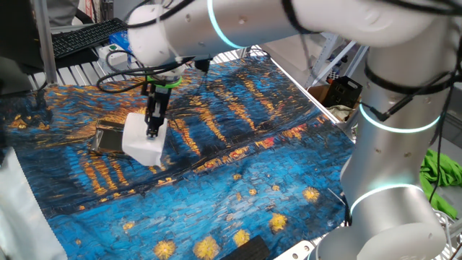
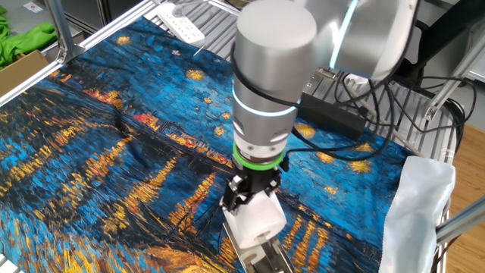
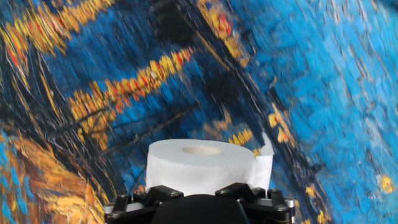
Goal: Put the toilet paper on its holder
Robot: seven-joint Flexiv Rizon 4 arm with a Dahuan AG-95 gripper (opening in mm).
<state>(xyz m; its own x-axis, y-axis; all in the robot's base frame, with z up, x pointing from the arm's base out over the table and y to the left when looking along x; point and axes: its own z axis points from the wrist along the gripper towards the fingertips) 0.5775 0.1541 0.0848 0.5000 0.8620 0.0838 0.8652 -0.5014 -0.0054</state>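
Jaws clamped on the roll (image 1: 144,141), lifted clear of the worktop (image 1: 238,180) and hanging from the gripper (image 1: 154,132) below the silver arm (image 1: 216,25). Plump, white, soft-sided; hollow core showing at its far end in the hand view (image 3: 200,163), with a loose sheet end (image 3: 263,168) trailing off its right side there. Seen from the other fixed view (image 2: 258,218), core opening turned toward the camera, black fingers (image 2: 241,191) gripping from above. Just behind the roll in one fixed view, the holder (image 1: 108,137): a flat, shiny bronze-silver piece lying on the worktop, partly hidden by the roll. Whether roll and holder touch, impossible to tell. In the other fixed view, a metal bar of the holder (image 2: 267,255) right beneath the roll. Under it all, a blue-and-gold painted cloth (image 2: 114,152); off the worktop, a black keyboard (image 1: 86,37).
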